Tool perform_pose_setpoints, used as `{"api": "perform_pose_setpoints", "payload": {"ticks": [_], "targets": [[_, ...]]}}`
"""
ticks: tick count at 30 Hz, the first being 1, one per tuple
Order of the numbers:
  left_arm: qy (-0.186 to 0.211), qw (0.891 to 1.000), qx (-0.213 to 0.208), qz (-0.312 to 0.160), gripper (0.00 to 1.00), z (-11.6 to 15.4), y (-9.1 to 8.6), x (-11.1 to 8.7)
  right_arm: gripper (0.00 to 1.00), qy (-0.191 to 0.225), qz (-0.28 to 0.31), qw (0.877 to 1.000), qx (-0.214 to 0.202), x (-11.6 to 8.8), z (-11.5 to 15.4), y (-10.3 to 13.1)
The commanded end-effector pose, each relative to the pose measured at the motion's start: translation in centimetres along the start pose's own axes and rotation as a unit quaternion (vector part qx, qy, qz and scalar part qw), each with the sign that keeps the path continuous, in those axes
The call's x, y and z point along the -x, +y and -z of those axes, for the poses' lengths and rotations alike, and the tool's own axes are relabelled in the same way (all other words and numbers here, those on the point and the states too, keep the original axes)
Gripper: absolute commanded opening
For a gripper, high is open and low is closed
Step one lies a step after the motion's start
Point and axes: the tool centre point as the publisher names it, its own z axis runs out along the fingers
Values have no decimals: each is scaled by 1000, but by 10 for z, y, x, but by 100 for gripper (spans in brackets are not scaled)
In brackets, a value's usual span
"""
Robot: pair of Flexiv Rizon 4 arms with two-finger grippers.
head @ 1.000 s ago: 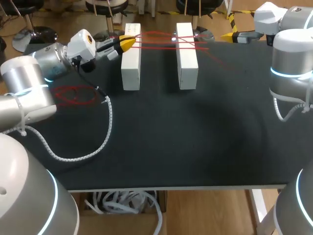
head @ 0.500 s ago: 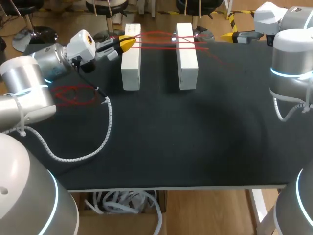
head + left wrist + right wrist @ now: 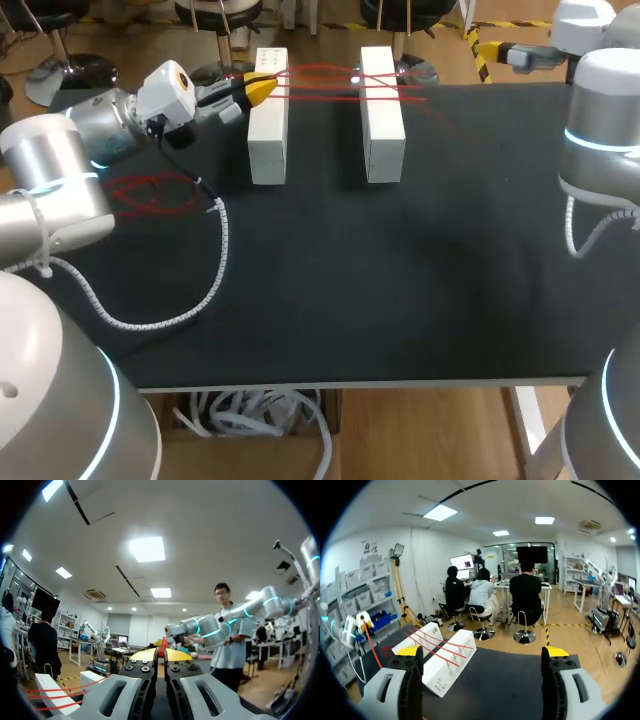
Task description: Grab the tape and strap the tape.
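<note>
Our left gripper point(image 3: 258, 88) is pinched narrow on the tape point(image 3: 325, 84); in its wrist view the yellow tips meet with a sliver of red caught between them. It sits at the far end of the near block point(image 3: 268, 140), and from it the red strands run to the right, over that block and across to the far block point(image 3: 383, 130), some of them crossing on the way. A loose coil point(image 3: 150, 192) of the same tape lies on the table point(image 3: 400, 280) behind the gripper, under our left arm.

We judge the strapping to be well along, with several passes laid over both blocks and another one in hand. The next move calls for carrying the held end round the blocks again while holding tension, so the laid strands do not slip off the ends.

Our right gripper point(image 3: 492, 50) hangs beyond the far block at the table's edge, fingers wide apart and holding nothing. From its wrist the strapped blocks lie ahead and off to one side, well apart from it.
</note>
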Motion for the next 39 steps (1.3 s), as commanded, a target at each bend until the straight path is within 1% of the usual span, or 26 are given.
{"api": "perform_pose_setpoints", "payload": {"ticks": [1,4,7,9,10,13,15,19,21,23,25,26,29,31,33,34,35,39], "targets": [[0,1000,-1,0,0,0,1,0,100,-84,-164,982,40,-15,46,-15],[0,1000,-1,0,0,0,1,0,100,-101,-158,980,74,-25,66,-26],[0,1000,-1,0,0,0,1,0,100,-132,-150,974,110,-36,86,-40],[0,1000,-1,0,0,0,1,0,100,-151,-130,970,142,-42,94,-46],[0,1000,-1,0,0,0,1,0,100,-169,-119,964,167,-46,102,-50],[0,1000,-1,0,0,0,1,0,100,-190,-104,952,215,-53,113,-58],[0,1000,-1,0,0,0,1,0,100,-197,-105,946,235,-58,119,-65],[0,1000,-1,0,0,0,1,0,100,-208,-121,941,238,-67,116,-81],[0,1000,-1,0,0,0,1,0,100,-211,-149,937,237,-69,117,-86],[0,1000,-1,0,0,0,1,0,100,-197,-181,933,240,-72,116,-88],[0,1000,-1,0,0,0,1,0,100,-182,-216,930,235,-76,114,-88],[0,1000,-1,0,0,0,1,0,100,-176,-233,927,237,-77,113,-87],[0,1000,-1,0,0,0,1,0,100,-174,-261,915,255,-79,115,-83],[0,1000,-1,0,0,0,1,0,100,-178,-270,909,264,-79,118,-82],[0,1000,-1,0,0,0,1,0,100,-190,-271,906,264,-77,120,-85],[0,1000,-1,0,0,0,1,0,100,-198,-266,907,261,-75,120,-87],[0,1000,-1,0,0,0,1,0,100,-203,-253,912,253,-73,120,-89],[0,1000,-1,0,0,0,1,0,100,-203,-253,912,253,-73,120,-89]]}}
